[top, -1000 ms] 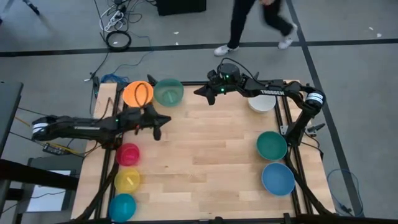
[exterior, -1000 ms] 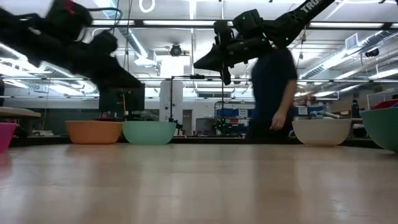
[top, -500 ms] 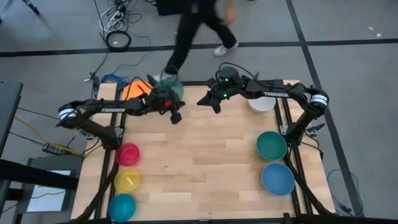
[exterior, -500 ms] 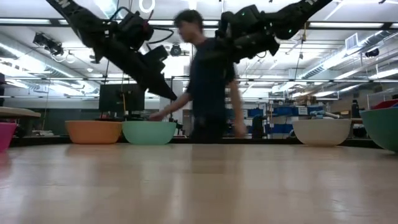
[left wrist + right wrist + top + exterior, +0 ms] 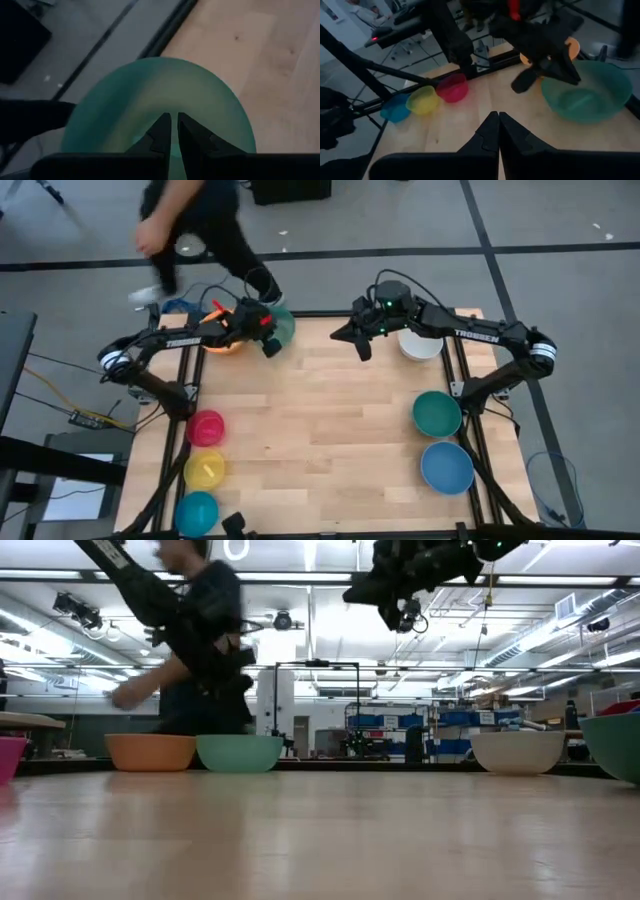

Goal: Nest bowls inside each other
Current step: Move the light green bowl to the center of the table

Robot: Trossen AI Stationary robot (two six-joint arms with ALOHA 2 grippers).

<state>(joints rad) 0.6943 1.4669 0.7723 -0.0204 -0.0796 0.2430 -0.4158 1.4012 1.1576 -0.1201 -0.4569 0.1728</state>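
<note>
The pale green bowl (image 5: 281, 329) stands on its base at the table's far edge, with the orange bowl (image 5: 222, 344) beside it, partly under my left arm. My left gripper (image 5: 174, 122) hovers slightly open above the pale green bowl (image 5: 150, 97), slanting down, nothing between its fingers. My right gripper (image 5: 362, 350) hangs shut high over the far middle of the table. A white bowl (image 5: 420, 346), a teal bowl (image 5: 437, 413) and a blue bowl (image 5: 447, 467) stand along the right side. Pink (image 5: 206, 427), yellow (image 5: 205, 470) and cyan (image 5: 197, 512) bowls stand along the left.
A person (image 5: 195, 220) walks on the floor just beyond the table's far left corner, close to my left arm. The middle of the wooden table (image 5: 320, 440) is bare. Cables (image 5: 190, 245) lie on the floor behind.
My left gripper has swung from the table's left middle toward the far edge and now hangs over the pale green bowl, tipped further down. My right gripper has risen and drifted a little toward the right. The person has walked from right to left behind the table.
</note>
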